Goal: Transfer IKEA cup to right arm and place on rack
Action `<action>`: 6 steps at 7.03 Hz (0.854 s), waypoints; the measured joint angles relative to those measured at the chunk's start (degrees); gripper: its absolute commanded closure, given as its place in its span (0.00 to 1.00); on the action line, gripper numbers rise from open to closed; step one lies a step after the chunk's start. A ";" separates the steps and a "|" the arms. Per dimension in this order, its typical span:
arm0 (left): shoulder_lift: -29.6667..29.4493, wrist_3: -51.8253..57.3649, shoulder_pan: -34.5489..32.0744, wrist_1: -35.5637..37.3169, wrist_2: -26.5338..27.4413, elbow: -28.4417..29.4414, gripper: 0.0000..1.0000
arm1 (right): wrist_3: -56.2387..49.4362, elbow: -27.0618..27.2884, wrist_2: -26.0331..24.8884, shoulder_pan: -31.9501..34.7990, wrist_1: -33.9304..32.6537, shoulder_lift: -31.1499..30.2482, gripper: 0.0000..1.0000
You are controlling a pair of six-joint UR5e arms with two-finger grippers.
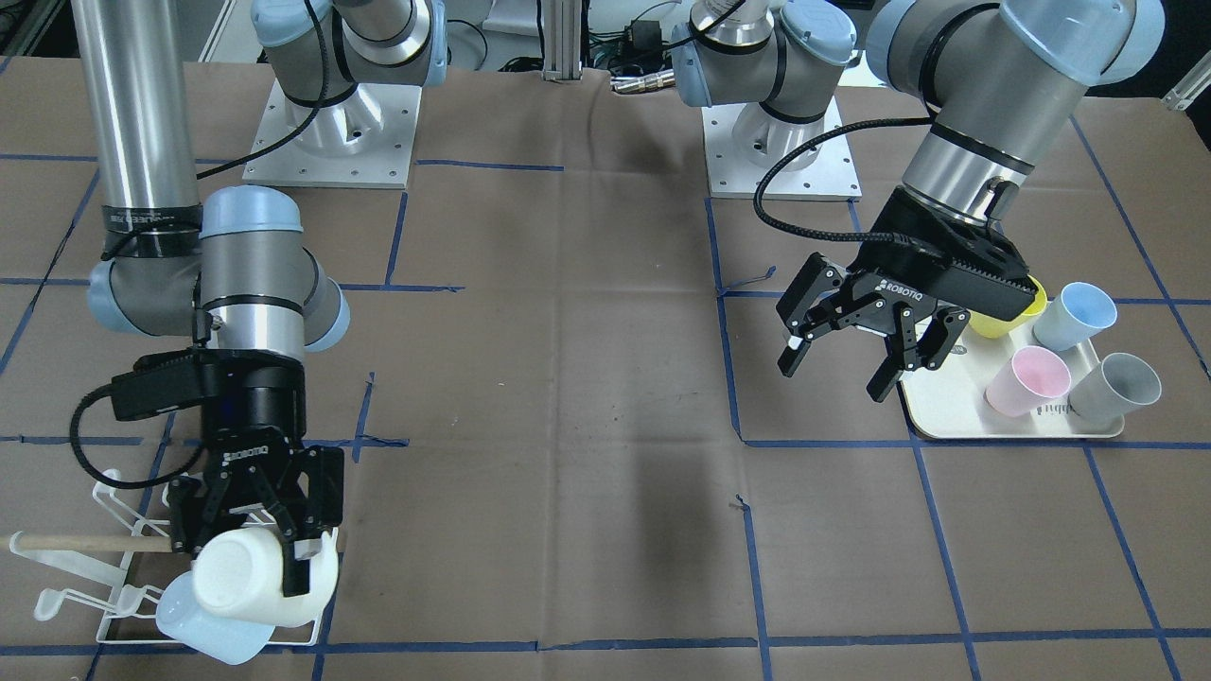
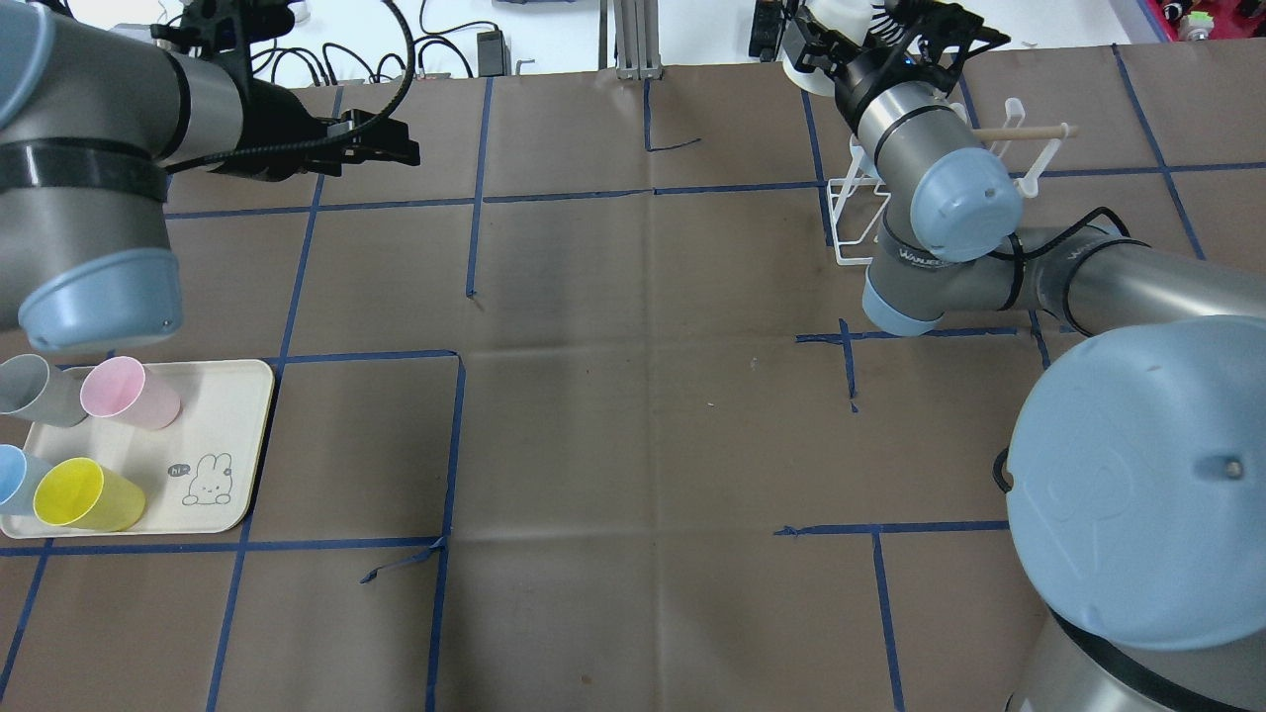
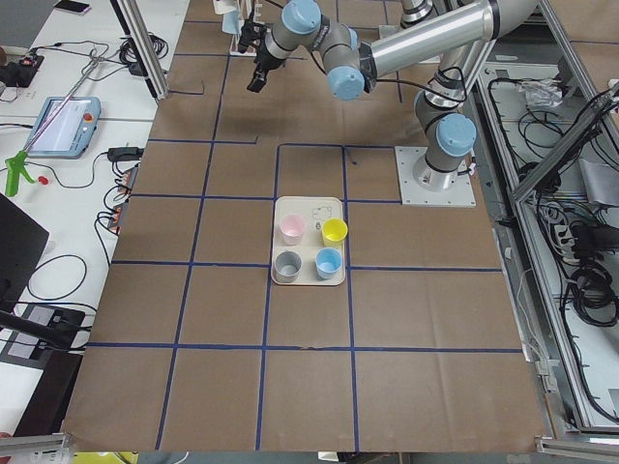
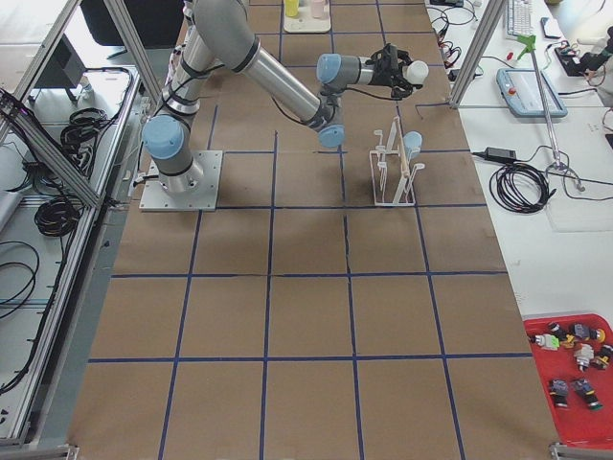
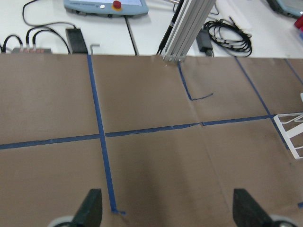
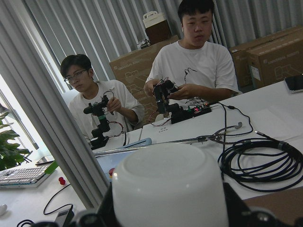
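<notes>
My right gripper (image 1: 244,547) is shut on a white IKEA cup (image 1: 260,574), held on its side just above the white wire rack (image 1: 118,591) with its wooden dowel (image 1: 85,542). In the right wrist view the cup (image 6: 170,189) fills the space between the fingers. From overhead the right gripper (image 2: 870,44) and cup (image 2: 816,54) are at the table's far edge, beyond the rack (image 2: 856,213). A pale blue cup (image 1: 203,619) hangs on the rack under the white one. My left gripper (image 1: 837,374) is open and empty, near the tray (image 1: 946,411); its view shows bare table between its fingertips (image 5: 92,213).
The cream tray (image 2: 242,435) holds pink (image 2: 129,393), grey (image 2: 30,389), blue (image 2: 15,480) and yellow (image 2: 87,494) cups at the left front. Blue tape lines cross the brown table. Two operators (image 6: 199,61) sit beyond the table's far edge.
</notes>
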 measured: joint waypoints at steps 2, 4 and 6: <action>-3.29 -6.27 -5.17 -16.74 9.39 10.86 0.01 | -9.71 0.09 1.92 -5.71 -1.86 -0.17 0.81; -3.57 -7.81 -6.76 -34.84 15.95 18.28 0.01 | -13.81 0.06 8.47 -12.62 -3.15 0.46 0.81; -2.72 -7.53 -6.92 -43.79 19.16 19.94 0.00 | -17.26 -0.36 13.60 -17.15 -4.26 2.96 0.81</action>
